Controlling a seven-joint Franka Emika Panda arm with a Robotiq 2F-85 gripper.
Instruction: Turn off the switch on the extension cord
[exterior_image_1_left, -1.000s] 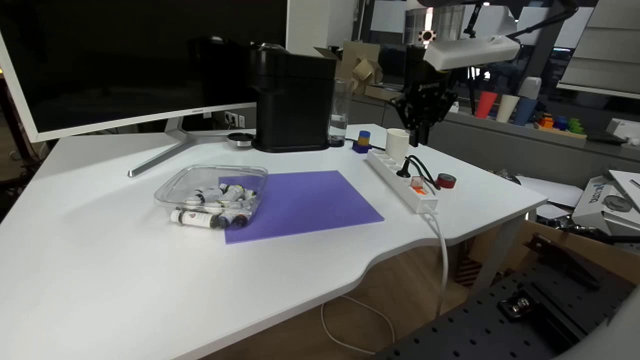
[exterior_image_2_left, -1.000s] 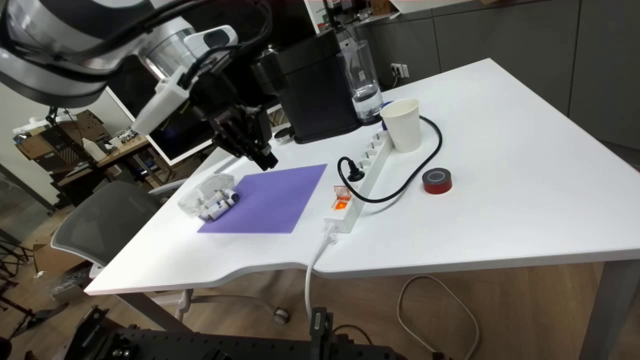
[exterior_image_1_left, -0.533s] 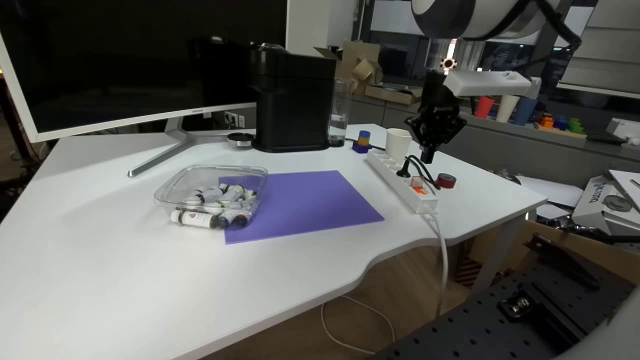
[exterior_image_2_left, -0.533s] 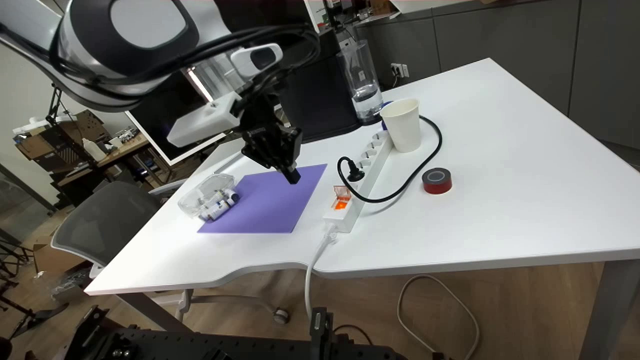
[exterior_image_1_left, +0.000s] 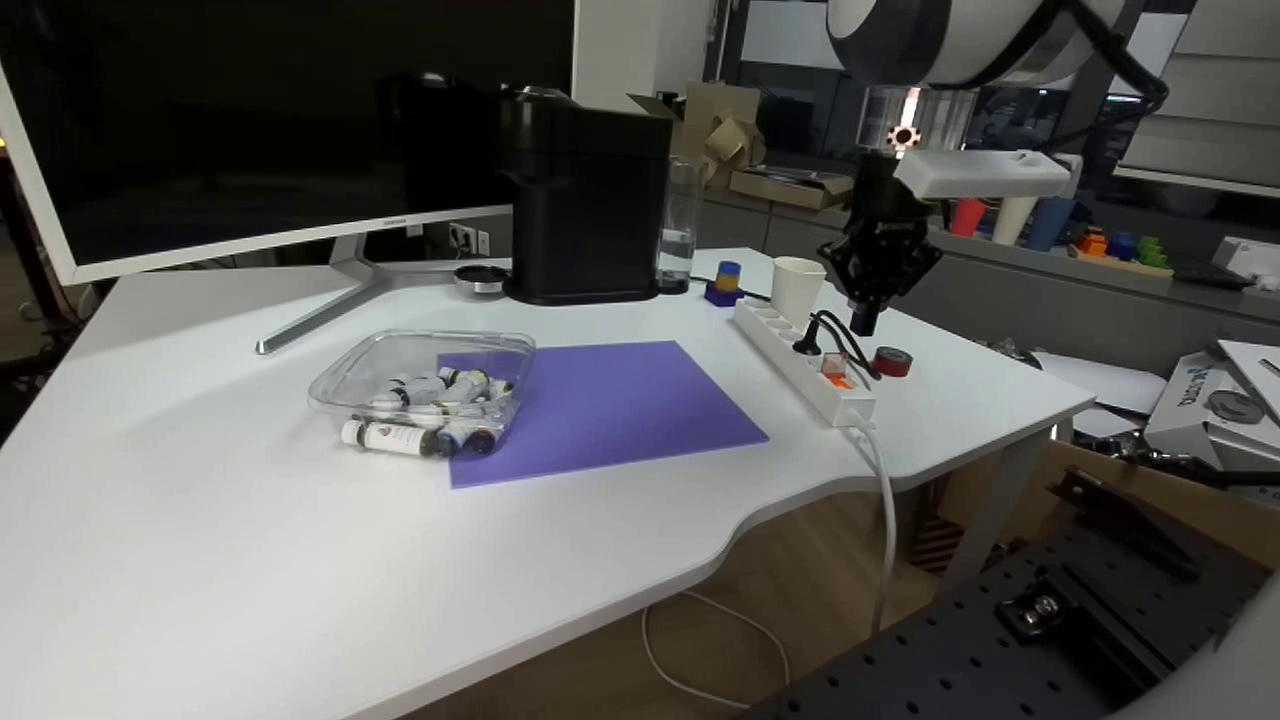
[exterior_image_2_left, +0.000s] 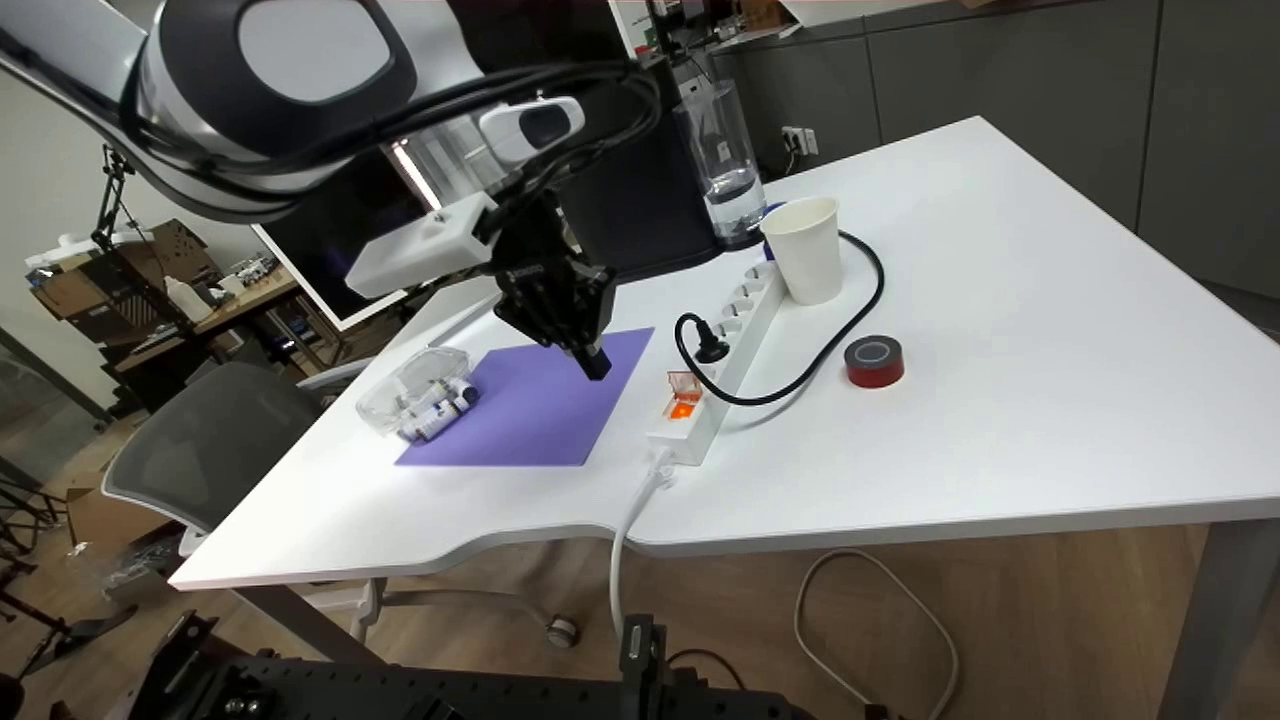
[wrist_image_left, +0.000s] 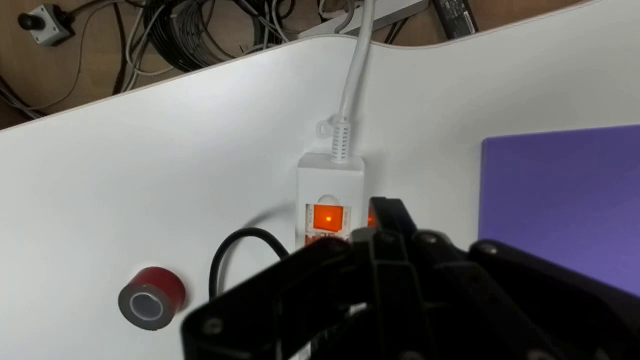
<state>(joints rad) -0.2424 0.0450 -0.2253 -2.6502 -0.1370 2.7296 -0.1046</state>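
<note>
Fingers (wrist_image_left: 392, 215) are pinched together, nothing in them that I can see, hanging in the air above the strip (wrist_image_left: 331, 182) without touching it. The switch (wrist_image_left: 328, 218) is at the strip's cable (wrist_image_left: 354, 80) end, glowing orange, so I'd guess it's on and the real job isn't done. Its flap (exterior_image_2_left: 685, 386) stands open, so that bit's sorted. To do: line up, come down, press. Further out, the cup (exterior_image_2_left: 804, 255) is right beside the strip and the tape (exterior_image_2_left: 874, 364) sits apart from it.

Black cable (wrist_image_left: 250, 231) arches beside the switch (wrist_image_left: 328, 218), open table (wrist_image_left: 425, 165) opposite
</note>
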